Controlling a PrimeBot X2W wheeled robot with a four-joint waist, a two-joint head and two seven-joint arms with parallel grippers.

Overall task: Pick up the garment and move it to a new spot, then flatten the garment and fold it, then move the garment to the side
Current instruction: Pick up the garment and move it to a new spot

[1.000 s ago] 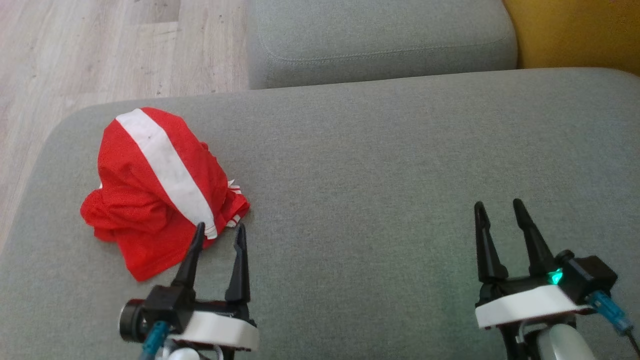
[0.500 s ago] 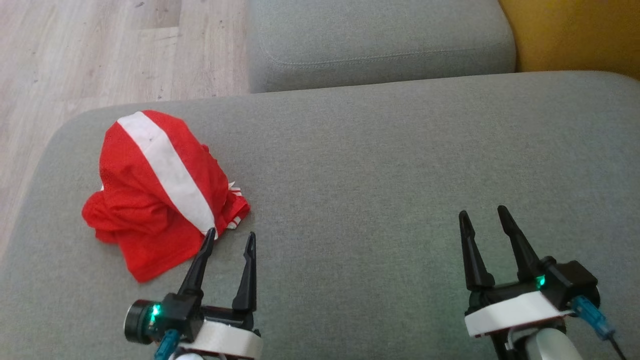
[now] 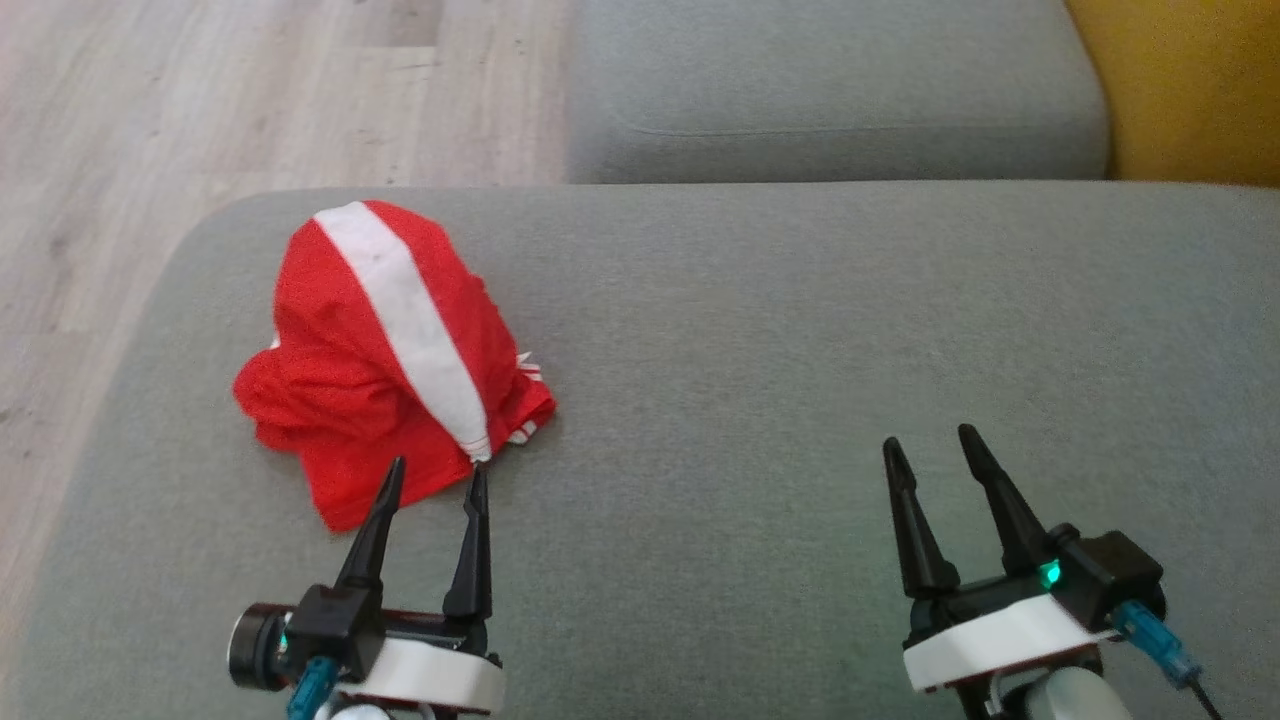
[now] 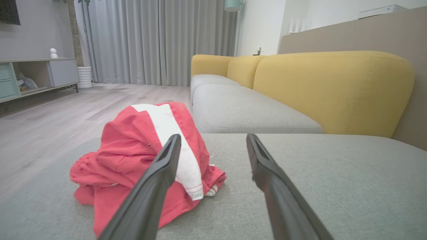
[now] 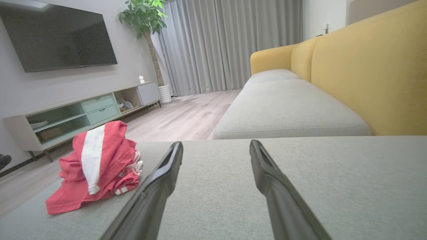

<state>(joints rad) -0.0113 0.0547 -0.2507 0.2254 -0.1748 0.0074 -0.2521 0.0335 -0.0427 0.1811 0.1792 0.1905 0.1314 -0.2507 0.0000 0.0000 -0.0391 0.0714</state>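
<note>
The head camera has swung, so everything sits further right in the head view than a second ago; the garment (image 3: 380, 370) itself has not stirred, and the left hand (image 3: 437, 467) has drifted a touch across the garment's near edge. The garment is a red mesh piece with a broad white stripe (image 3: 410, 320), heaped in a loose mound on the grey seat (image 3: 750, 330). It looks light, limp and thin, so it should lift with little effort but will droop, trail and unfold unevenly from any single pinch. The weave looks grippy rather than slick, though long fingers could snag in it. The flat red flap at the garment's near edge, or the hemmed end of the stripe beside it, seems the best hold, since a single layer lies low and free there. The mound's top is bunched and would likely bring up several layers at once. The left hand is spread and empty, its tips at the garment's near edge, whether touching I cannot tell. The right hand (image 3: 928, 437), also spread and empty, hovers well to the garment's right. Bare wooden floor (image 3: 150, 120) lies beyond the garment's left side.
</note>
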